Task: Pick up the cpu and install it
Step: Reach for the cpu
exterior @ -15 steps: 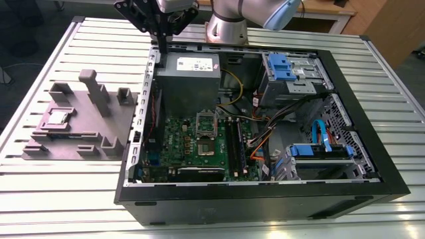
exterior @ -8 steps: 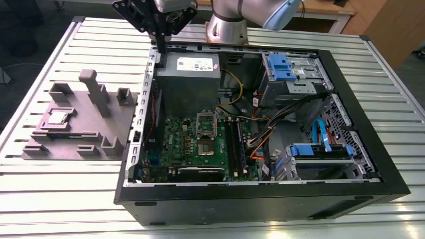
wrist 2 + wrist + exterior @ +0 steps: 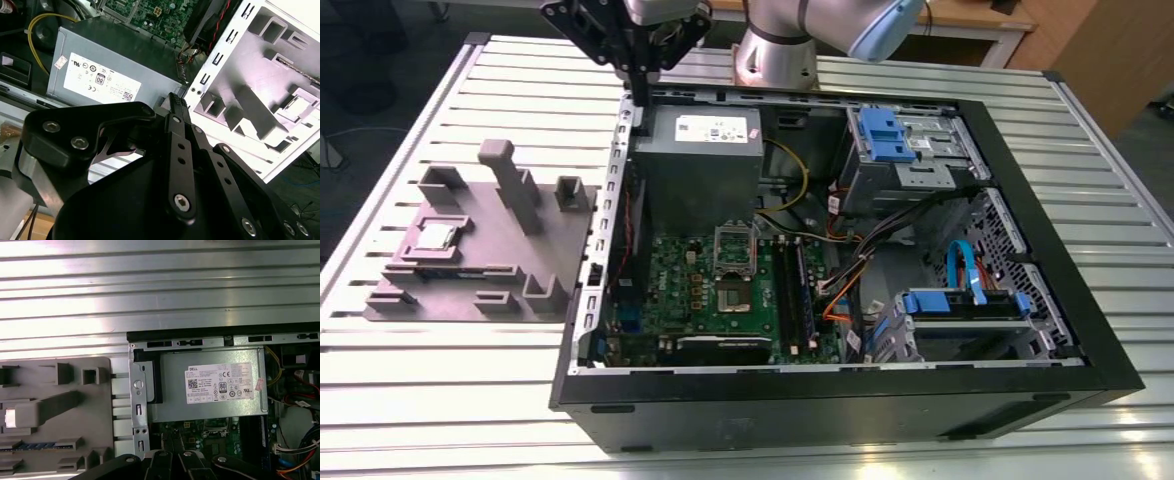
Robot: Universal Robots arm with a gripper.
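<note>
Cpu sits flat, shiny side up, in a pocket of the grey plastic tray. The tray lies on the slatted metal table, just beside the open PC case, on the exterior view's left of it.

Gripper hovers over the case's far corner, by the PSU. It isn't holding the cpu; it's closed on nothing.

Key relation: from the gripper, the cpu lies toward the exterior view's left & nearer that camera, well apart. The tray's tall post stands close to that line, so it looks like a thing to clear. Chip is square, so no long axis to speak of; its edges run approx parallel w/ the tray's edges. One arm only, so no choice of hand.

Judgement: pick not yet begun. Cpu socket on the green mobo lies inside the case, its frame apparently open, w/ the case wall btwn it & the tray.

Writing: the PSU carries a white label w/ dense print, cert marks & a small square code, plain in both wrist views. A smaller pale sticker sits at its edge.
</note>
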